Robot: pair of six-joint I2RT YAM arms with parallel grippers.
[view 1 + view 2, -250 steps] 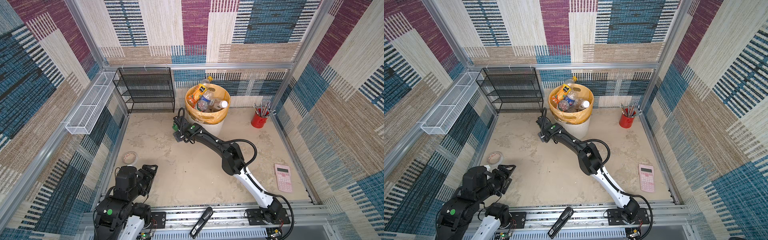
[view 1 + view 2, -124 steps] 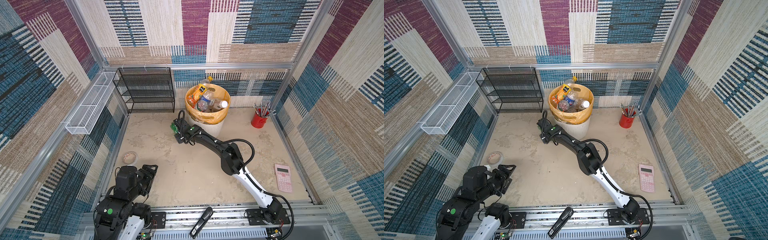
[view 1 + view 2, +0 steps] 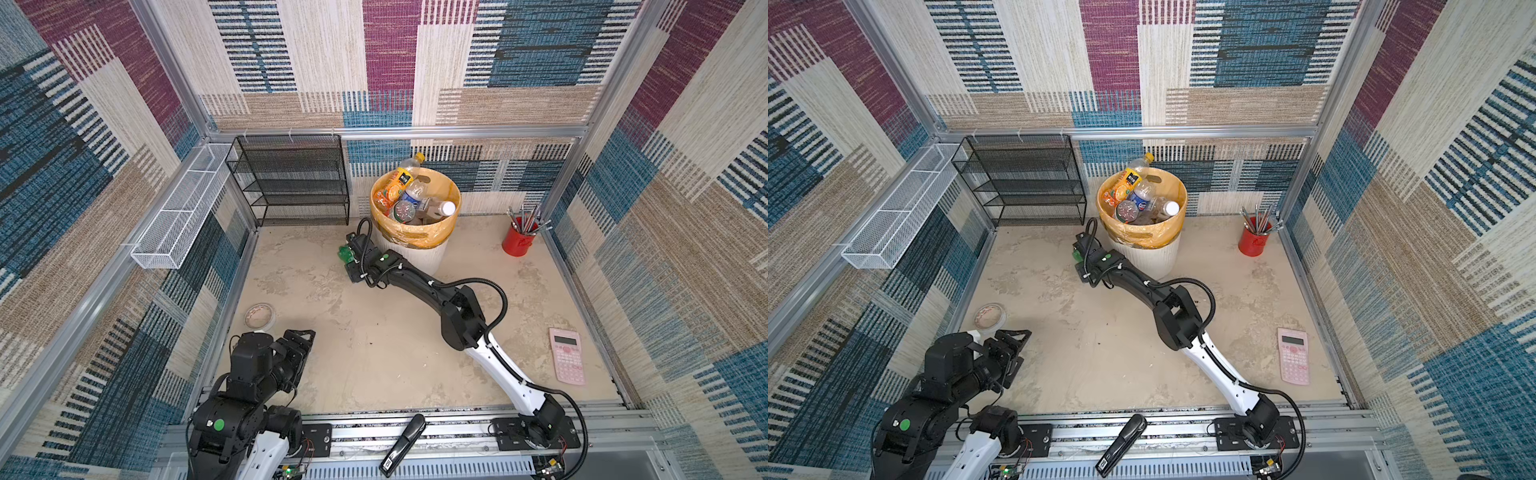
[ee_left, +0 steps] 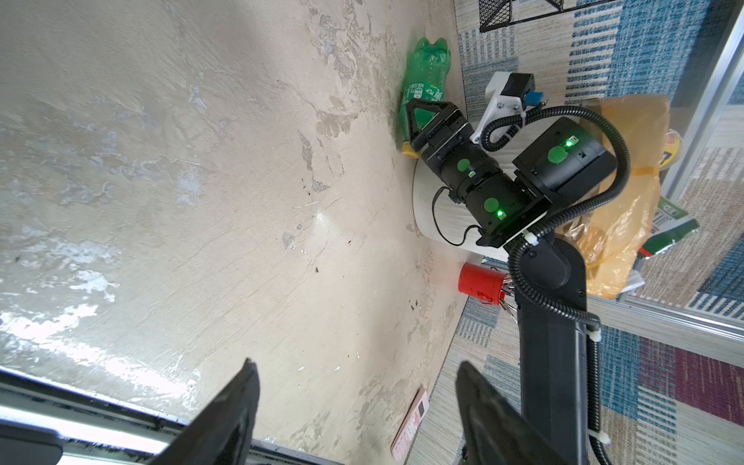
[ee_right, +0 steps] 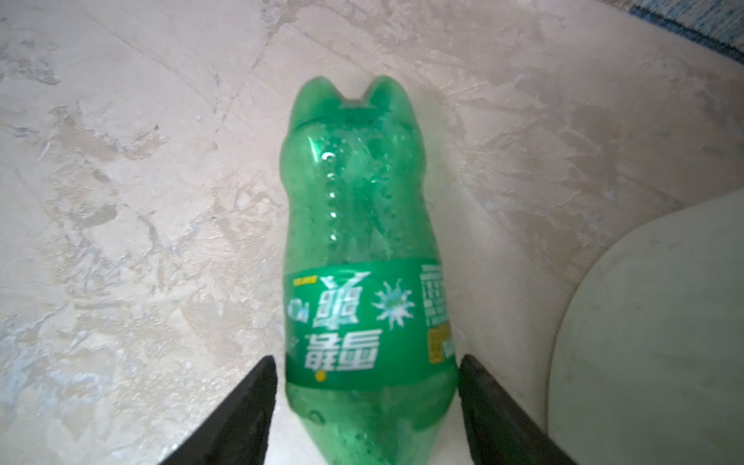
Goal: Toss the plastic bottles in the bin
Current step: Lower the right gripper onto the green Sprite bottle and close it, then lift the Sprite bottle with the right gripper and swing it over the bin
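Observation:
A green plastic bottle (image 5: 362, 241) lies on its side on the sandy floor, close beside the bin (image 3: 432, 259). My right gripper (image 5: 367, 364) is down over it, jaws pressed against both sides at its green label. In both top views only a bit of the green bottle (image 3: 344, 252) (image 3: 1076, 254) shows past the right gripper (image 3: 352, 255). The bin is white and ribbed with an orange-yellow liner and holds several plastic bottles (image 3: 409, 199). My left gripper (image 4: 356, 366) hangs open and empty near the front left (image 3: 301, 336).
A black mesh rack (image 3: 291, 178) stands at the back left and a white wire basket (image 3: 183, 212) hangs on the left wall. A red pencil cup (image 3: 517, 241), a pink calculator (image 3: 567, 360), a tape roll (image 3: 259, 316) and a black stapler (image 3: 402, 444) are also here.
The right gripper has edged slightly left along the bin's side and its jaws have narrowed onto the green bottle. The left arm has not moved.

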